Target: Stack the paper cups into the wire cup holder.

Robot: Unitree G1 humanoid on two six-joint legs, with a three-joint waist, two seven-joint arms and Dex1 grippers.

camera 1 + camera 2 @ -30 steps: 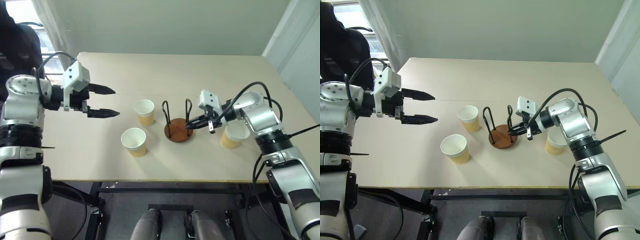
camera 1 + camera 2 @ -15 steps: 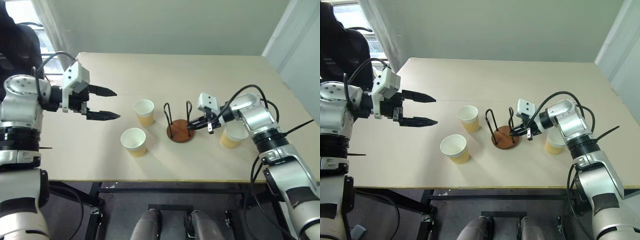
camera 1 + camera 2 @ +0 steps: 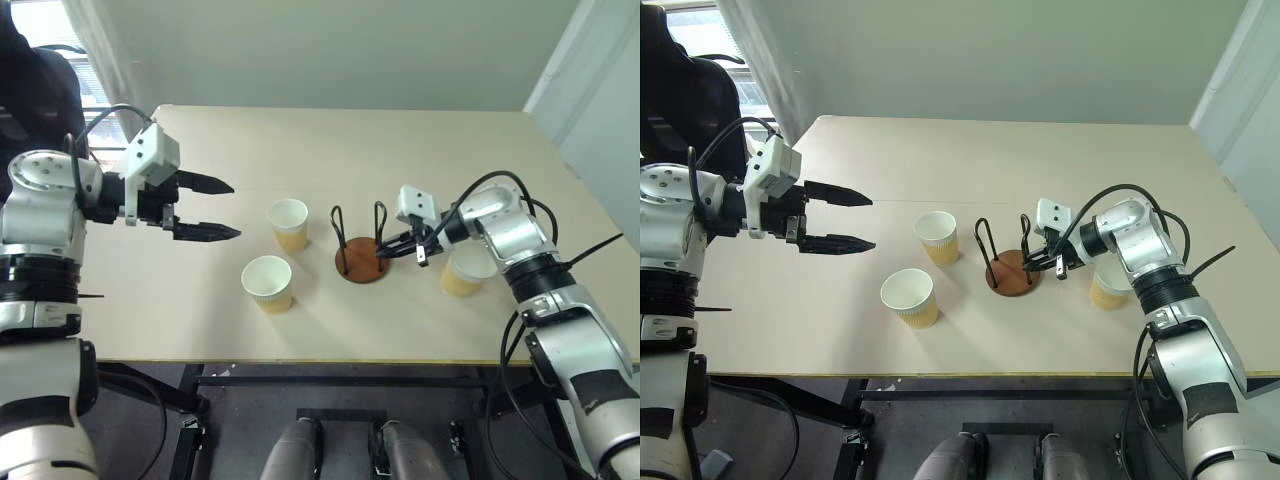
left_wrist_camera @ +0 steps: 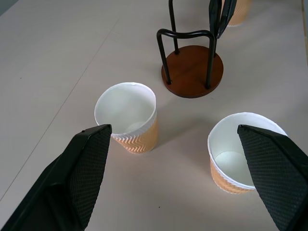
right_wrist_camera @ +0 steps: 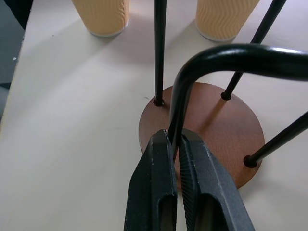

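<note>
Nearest the table's front edge, left of frame centre, one paper cup stands upright. Just past it, at frame centre, a second cup stands upright beside the wire cup holder. Right gripper is clenched on one of the holder's wire loops, fingers pinching the wire just above the disc base. A third cup stands at centre right, partly behind that arm. Left gripper, middle left, hangs released, jaws wide, above the table.
</note>
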